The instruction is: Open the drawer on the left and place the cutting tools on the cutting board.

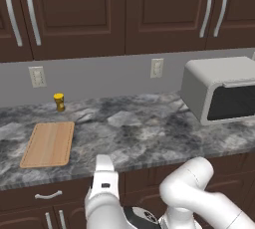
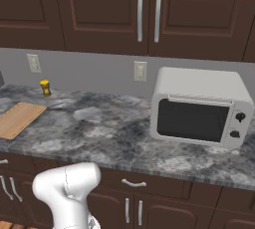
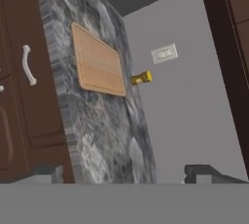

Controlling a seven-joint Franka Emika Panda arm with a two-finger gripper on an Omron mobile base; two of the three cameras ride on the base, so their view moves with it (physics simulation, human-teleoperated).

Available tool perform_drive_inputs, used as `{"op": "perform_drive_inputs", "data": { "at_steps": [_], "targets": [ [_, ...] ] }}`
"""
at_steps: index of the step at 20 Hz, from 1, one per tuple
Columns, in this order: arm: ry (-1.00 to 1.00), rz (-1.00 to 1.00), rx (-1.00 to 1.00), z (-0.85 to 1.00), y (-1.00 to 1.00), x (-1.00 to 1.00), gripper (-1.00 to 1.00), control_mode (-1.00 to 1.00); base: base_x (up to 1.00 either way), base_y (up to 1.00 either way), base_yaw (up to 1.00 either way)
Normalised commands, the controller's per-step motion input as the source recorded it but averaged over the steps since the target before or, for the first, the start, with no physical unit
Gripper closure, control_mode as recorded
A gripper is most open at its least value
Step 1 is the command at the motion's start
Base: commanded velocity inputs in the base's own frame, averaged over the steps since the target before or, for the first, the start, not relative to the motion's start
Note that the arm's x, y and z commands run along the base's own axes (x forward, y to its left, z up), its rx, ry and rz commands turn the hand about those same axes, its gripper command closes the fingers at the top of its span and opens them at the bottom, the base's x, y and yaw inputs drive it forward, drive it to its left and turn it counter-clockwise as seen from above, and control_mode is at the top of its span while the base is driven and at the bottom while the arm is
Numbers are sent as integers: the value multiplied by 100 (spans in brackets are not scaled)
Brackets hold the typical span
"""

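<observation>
Lying bare — one cutting board (image 1: 48,144), one drawer (image 1: 42,195) shut — pincer (image 3: 126,172) spread wide.

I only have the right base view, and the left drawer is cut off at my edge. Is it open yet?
Observer: No. In the left base view the drawer sits shut, flush with the neighbouring cabinet fronts, just below the cutting board.
Operator: Anything on the board? I see most but not all of it.
Observer: Nothing. The left base view shows its whole top, and it is bare.
Operator: And the gripper?
Observer: The hand view shows the gripper open, fingertips wide apart, holding nothing and not touching the drawer.
</observation>
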Motion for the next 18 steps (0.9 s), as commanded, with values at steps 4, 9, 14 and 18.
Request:
{"op": "perform_drive_inputs", "data": {
  "at_steps": [4, 9, 14, 18],
  "targets": [
    [-7, 0, -2, -26, 16, 0, -100, -100, 0, 0, 0],
    [-1, 0, -1, -46, 28, 0, -100, -100, 0, 0, 0],
    [-2, 0, -6, -51, 43, 0, -100, -100, 0, 0, 0],
    [-4, 0, -10, -73, 37, 21, -100, -100, 0, 0, 0]
  ]
}}
